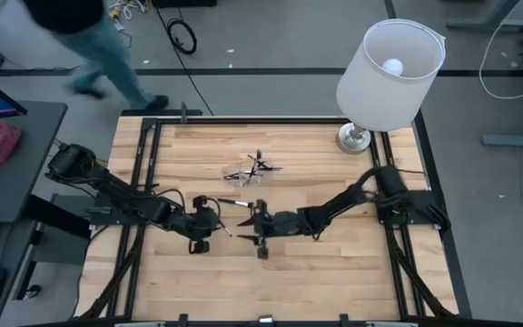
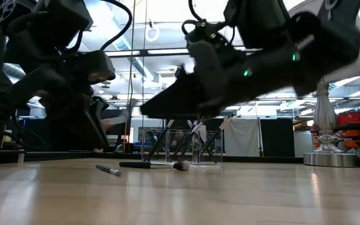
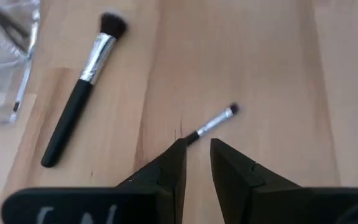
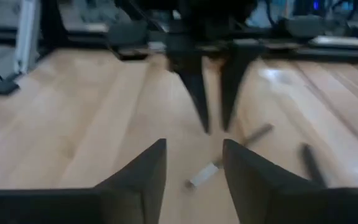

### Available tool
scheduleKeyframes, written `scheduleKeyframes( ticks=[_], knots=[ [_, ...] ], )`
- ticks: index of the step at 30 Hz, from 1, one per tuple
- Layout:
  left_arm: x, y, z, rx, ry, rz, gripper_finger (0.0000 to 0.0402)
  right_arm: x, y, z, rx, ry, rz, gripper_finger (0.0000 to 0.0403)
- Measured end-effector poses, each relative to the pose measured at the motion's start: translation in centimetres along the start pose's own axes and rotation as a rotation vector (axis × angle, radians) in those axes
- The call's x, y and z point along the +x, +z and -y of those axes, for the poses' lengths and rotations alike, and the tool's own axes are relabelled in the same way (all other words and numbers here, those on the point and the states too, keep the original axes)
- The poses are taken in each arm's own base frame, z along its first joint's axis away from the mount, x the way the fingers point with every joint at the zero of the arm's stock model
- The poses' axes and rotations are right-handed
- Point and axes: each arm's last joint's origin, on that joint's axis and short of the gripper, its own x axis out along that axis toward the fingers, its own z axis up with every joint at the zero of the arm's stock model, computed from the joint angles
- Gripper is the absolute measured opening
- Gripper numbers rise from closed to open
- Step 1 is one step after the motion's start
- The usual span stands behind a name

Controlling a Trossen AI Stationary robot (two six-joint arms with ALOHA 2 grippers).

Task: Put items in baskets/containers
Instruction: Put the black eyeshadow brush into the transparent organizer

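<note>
Hovering released, both tools, left [image 3: 197, 163] and right [image 4: 193, 163], flank a small brush [image 3: 214, 121] mid-table.

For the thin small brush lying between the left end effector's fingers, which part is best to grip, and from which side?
Probably its dark handle, from straight above: the brush lies flat on the table, and the left end effector is open astride that end.

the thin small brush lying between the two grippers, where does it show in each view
High view: the small brush lies mid-table, right of the left gripper.
Low view: it lies on the wood at centre left, beside the big brush.
Left wrist view: it pokes out just past the fingers.
Right wrist view: blurred, probably the pale stick between the fingers.
Shared landmark: the big brush, also in the left wrist view.
</note>
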Motion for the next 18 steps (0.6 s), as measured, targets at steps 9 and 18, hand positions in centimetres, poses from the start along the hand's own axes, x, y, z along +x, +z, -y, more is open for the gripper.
scheduleKeyframes(
  ticks=[9, 18],
  knots=[
    [0.0, -0.3, -0.1, 0.334, -0.009, -0.034, 0.0076, 4.7, -2.7, -1.2, 0.068, -0.081, -0.018, 0.0193],
    [2.1, -0.8, -2.2, 0.304, 0.008, -0.158, 0.0076, 5.5, -1.2, -0.9, 0.112, -0.196, -0.002, 0.0176]
  ],
)
